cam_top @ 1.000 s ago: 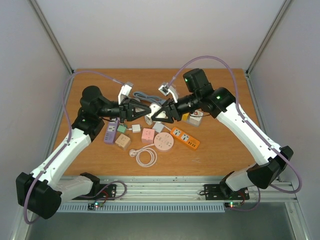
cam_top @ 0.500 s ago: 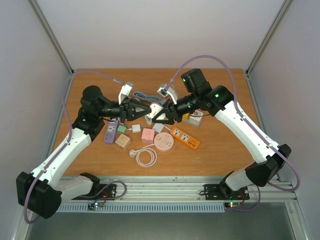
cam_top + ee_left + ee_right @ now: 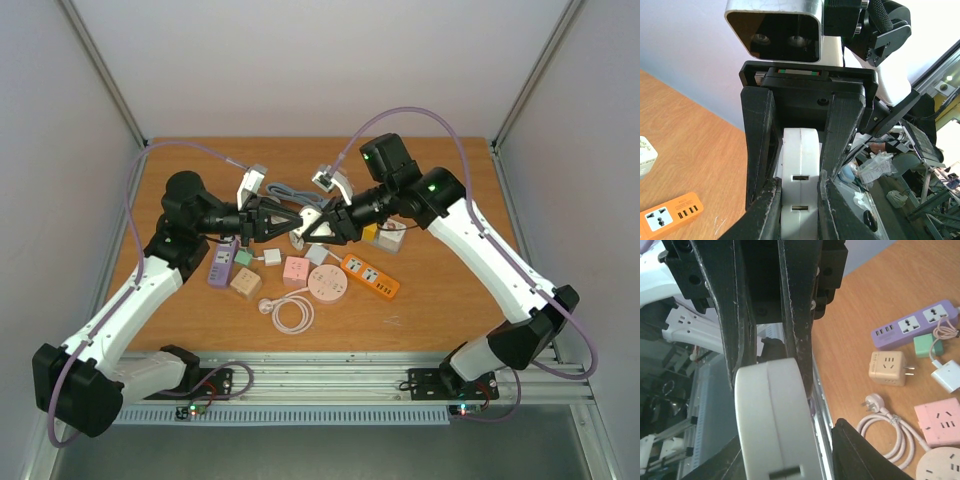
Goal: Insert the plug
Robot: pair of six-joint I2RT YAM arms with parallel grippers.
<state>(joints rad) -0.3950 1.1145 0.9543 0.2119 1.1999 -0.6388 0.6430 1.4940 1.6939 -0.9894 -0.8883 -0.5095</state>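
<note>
My left jaws are clamped on a white round adapter (image 3: 800, 150). My right jaws flank its far end above the bench (image 3: 440, 300); I cannot tell whether they grip.

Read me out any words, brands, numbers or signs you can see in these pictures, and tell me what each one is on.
No text can be read in any view.
The orange power strip: tiny marks by its ports, too blurred.
The white cube adapter: faint specks, too small.
The white socket block: only slots, no lettering visible.
</note>
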